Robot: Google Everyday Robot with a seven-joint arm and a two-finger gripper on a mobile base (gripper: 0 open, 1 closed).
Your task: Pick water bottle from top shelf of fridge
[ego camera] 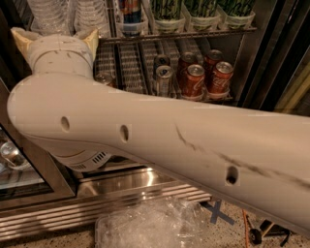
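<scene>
Item 1: arm (160,145), pale casing with dark scuffs. It crosses my view from 4 o'clock up to 10 o'clock.

Item 2: gripper (54,35), at 10 o'clock, pointing into the fridge (264,58). I see its cream fingertips (19,38) spread wide, one on each side of the wrist.

Item 3: water bottles (48,14), clear and ribbed, at 11 o'clock on the top shelf (193,35), just above the gripper. I cannot tell whether they touch.

Item 4: green-labelled tubs (169,12), at 12 to 1 o'clock, same shelf.

Item 5: red cans (194,80) and silver cans (163,80), on the rack below.

Item 6: crumpled clear plastic (150,227), on the floor at 6 o'clock, before the steel grille (58,220).
</scene>
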